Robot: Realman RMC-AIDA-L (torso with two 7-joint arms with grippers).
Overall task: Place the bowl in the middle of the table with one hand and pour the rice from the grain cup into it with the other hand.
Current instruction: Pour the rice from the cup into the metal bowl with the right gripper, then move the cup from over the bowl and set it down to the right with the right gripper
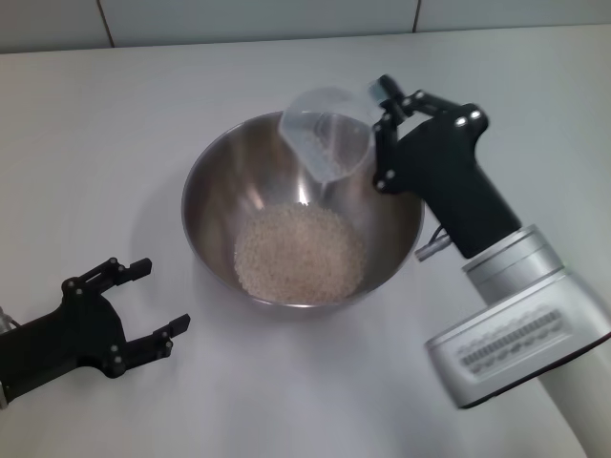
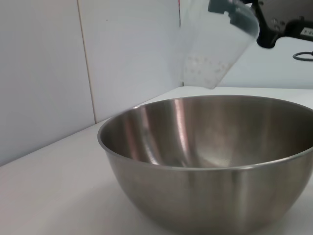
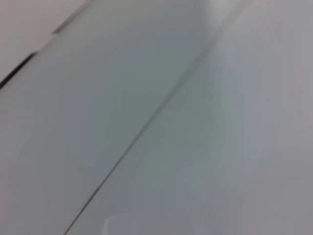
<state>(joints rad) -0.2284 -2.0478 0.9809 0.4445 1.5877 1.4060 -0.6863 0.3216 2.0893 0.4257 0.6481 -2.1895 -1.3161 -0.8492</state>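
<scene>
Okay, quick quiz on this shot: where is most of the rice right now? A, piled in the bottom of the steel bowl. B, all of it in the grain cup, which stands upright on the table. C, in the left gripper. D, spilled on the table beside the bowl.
A: the rice lies heaped in the bottom of the bowl, while the grain cup, tipped over it in the right gripper, holds only a few grains.

A pale grey-white tiled wall [image 3: 161, 112] fills the right wrist view, crossed by one thin slanting grout seam [image 3: 146, 127] and a darker seam [image 3: 29, 61] at one corner, with no end effector, cup or bowl showing.
</scene>
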